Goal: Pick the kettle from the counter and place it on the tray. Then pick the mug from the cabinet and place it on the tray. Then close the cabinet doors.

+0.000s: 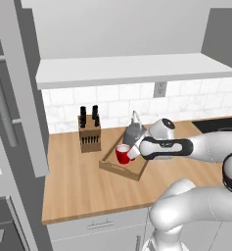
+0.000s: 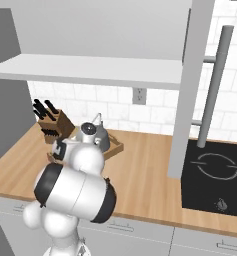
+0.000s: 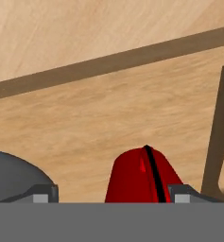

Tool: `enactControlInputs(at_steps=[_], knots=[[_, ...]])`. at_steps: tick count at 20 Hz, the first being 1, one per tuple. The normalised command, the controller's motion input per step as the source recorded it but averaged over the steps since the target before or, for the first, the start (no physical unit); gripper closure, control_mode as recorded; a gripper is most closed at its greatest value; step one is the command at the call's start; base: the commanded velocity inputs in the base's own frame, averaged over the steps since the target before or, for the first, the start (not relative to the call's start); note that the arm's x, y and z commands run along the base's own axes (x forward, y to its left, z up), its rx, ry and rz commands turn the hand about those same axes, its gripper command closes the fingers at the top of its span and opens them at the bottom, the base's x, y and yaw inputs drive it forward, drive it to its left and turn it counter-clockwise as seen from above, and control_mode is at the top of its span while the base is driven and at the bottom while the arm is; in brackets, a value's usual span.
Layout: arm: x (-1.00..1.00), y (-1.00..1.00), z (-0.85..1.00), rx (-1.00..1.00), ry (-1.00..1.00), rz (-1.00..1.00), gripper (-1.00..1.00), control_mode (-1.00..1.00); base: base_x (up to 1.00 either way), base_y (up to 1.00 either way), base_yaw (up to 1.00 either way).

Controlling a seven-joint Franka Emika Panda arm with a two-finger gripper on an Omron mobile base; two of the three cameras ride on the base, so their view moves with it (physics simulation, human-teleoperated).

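The gripper (image 3: 111,194) hangs at the mug (image 1: 122,154), its fingers (image 3: 43,194) spread apart on either side of the red body, not clamped on it. The mug sits inside the tray (image 1: 116,168), just beside the kettle (image 1: 134,132), which is also in the tray. The tray rests on the counter (image 1: 78,186), near a knife block (image 1: 89,134).

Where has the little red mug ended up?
The red mug sits in the wooden tray on the counter, just in front of the grey kettle, right of the knife block.
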Motion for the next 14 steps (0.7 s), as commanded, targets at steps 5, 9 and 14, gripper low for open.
enactControlInputs(at_steps=[5,9,14], knots=[[-0.02,-0.10,0.17,0.00,-0.11,0.01,-1.00,-1.00,0.00,0.00,0.00],[-0.20,-0.02,0.48,0.00,0.00,0.00,-1.00,-1.00,0.00,0.00,0.00],[-0.32,0.00,0.58,0.00,0.00,-0.06,-1.00,-1.00,0.00,0.00,0.00]])
